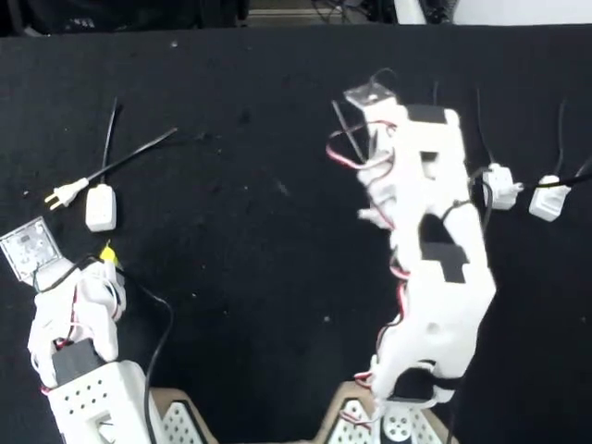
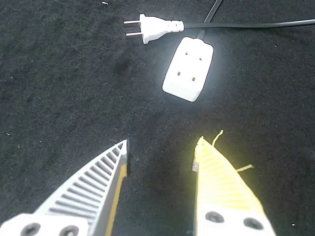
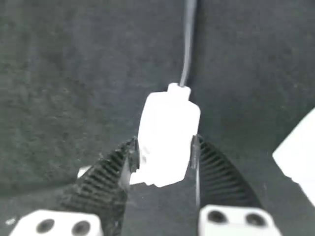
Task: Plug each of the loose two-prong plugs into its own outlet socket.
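On cloth (image 2: 59,98), plug (image 2: 153,27) lies beyond left end effector (image 2: 162,141).

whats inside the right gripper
A white block with a grey cord is clamped in the right gripper. Its underside and near end are covered, so whether it carries prongs or slots cannot be seen.

Two arms, white printed shells: left arm (image 1: 79,319), right arm (image 1: 435,319). Black motor blocks (image 1: 446,264) set in joints. Red, white, black cables (image 1: 347,153) looped along right arm; black cable (image 1: 157,324) by left. Perforated white base (image 1: 92,398) under left arm. Square board (image 1: 32,248) at left wrist. At left gripper (image 2: 162,147): one ribbed grey-white finger (image 2: 93,182) edged yellow, one ribbed yellow. At right gripper (image 3: 163,147): ribbed black fingers (image 3: 98,182). White finger bases, dark screws (image 3: 214,216).
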Motion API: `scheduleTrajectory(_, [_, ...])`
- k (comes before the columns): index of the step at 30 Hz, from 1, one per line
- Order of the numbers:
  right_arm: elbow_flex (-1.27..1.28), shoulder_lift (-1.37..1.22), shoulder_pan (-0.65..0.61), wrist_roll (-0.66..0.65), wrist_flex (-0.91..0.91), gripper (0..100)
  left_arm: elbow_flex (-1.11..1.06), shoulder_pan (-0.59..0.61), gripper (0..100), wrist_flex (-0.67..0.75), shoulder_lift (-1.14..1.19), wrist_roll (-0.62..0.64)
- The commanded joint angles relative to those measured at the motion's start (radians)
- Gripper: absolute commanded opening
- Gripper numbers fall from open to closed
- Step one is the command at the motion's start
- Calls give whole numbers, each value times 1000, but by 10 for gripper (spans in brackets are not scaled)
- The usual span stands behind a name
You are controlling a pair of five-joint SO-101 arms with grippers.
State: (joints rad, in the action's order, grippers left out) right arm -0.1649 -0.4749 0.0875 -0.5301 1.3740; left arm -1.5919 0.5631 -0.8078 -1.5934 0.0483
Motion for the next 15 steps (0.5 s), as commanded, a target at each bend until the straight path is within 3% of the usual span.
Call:
scheduleTrajectory(1, [-2,27,61,-40,-25,158,56,-2,220,18,-8,11])
scheduleTrajectory(15, [-36,61,77,-35,-28,156,36,-2,220,52,-8,11])
